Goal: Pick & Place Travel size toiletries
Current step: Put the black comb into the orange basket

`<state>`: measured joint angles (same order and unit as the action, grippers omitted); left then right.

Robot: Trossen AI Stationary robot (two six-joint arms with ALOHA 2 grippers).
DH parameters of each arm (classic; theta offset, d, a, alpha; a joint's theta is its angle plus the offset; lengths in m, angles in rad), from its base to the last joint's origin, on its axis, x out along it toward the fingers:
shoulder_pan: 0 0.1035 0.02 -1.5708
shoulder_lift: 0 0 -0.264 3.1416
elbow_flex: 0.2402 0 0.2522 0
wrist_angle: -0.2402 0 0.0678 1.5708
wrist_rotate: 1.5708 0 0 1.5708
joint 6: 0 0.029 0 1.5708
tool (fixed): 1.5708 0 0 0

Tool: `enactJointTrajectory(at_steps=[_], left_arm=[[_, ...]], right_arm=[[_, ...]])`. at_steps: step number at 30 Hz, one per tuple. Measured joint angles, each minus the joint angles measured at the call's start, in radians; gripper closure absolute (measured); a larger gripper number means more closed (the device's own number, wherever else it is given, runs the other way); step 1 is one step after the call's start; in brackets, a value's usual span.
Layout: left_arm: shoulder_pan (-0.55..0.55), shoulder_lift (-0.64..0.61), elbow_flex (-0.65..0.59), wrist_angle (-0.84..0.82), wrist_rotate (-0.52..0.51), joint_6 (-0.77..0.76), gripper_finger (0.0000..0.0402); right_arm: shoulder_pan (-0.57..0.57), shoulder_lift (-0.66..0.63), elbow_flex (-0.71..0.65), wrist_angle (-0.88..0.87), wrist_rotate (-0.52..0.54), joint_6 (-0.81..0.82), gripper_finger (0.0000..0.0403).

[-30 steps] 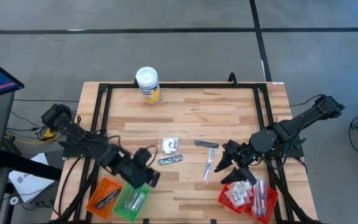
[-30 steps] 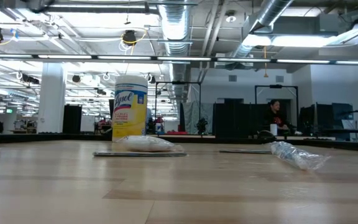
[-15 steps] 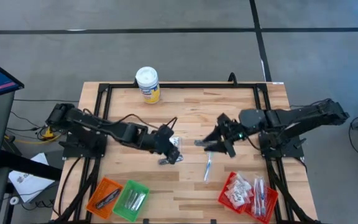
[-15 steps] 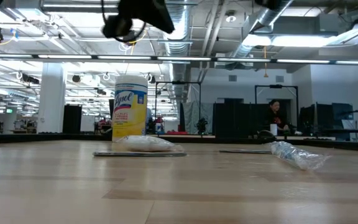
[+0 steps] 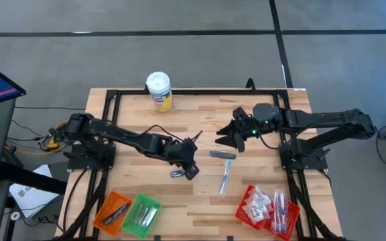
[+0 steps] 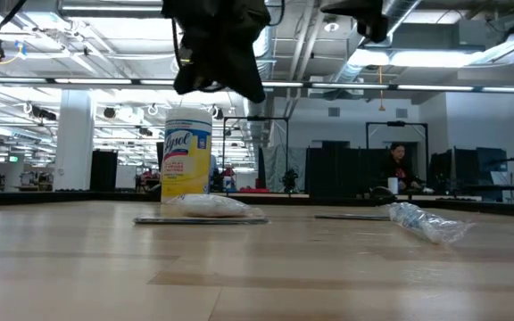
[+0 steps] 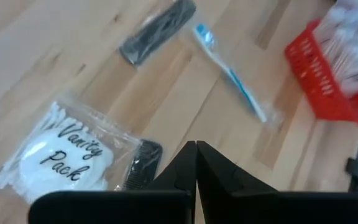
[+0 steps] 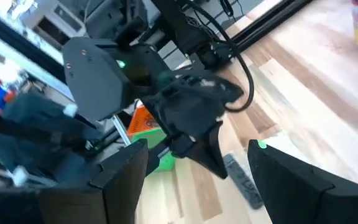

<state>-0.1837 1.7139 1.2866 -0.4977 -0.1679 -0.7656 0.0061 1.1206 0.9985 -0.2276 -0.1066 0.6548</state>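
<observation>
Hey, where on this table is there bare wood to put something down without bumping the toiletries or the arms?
Free: the table's front middle, between the green basket and red basket; also the back strip right of the yellow canister. Crowded: the middle, where the left gripper hangs over the Vanity Pack sachet, beside the dark comb, toothbrush and right gripper.

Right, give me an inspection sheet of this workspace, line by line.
Surface: wooden table in a black frame.
Job's things: Vanity Pack sachet, dark comb and wrapped toothbrush loose mid-table; red basket full of sachets, green basket and orange basket part filled.
Clutter: yellow wipes canister at the far edge.
Grippers: left gripper shut, empty, above the sachet; right gripper open, raised beyond the comb.
Cables: black cable along the left arm.
Surroundings: a person in the room behind.
</observation>
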Motion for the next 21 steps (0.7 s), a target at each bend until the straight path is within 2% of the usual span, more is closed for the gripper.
enactJointTrajectory(at_steps=[6, 9, 13, 17, 21], left_arm=[[0.000, 0.058, -0.034, 0.008, 0.014, -0.029, 0.0400], [0.000, 0.080, -0.065, 0.017, 0.063, -0.054, 0.0400], [-0.018, 0.083, -0.127, 0.007, 0.102, -0.098, 0.0401], [-0.034, 0.033, -0.195, 0.015, 0.064, -0.161, 0.0401], [0.002, 0.022, -0.259, 0.020, 0.071, -0.182, 0.0401]], right_arm=[[0.014, 0.005, 0.000, -0.017, 0.000, -0.093, 0.0133], [0.014, 0.028, -0.001, -0.047, -0.040, -0.012, 0.0133], [0.033, 0.103, 0.000, -0.039, -0.105, 0.001, 0.0133], [0.080, 0.190, 0.000, -0.003, -0.111, 0.000, 0.0139], [0.107, 0.253, 0.000, 0.050, -0.113, 0.000, 0.0157]])
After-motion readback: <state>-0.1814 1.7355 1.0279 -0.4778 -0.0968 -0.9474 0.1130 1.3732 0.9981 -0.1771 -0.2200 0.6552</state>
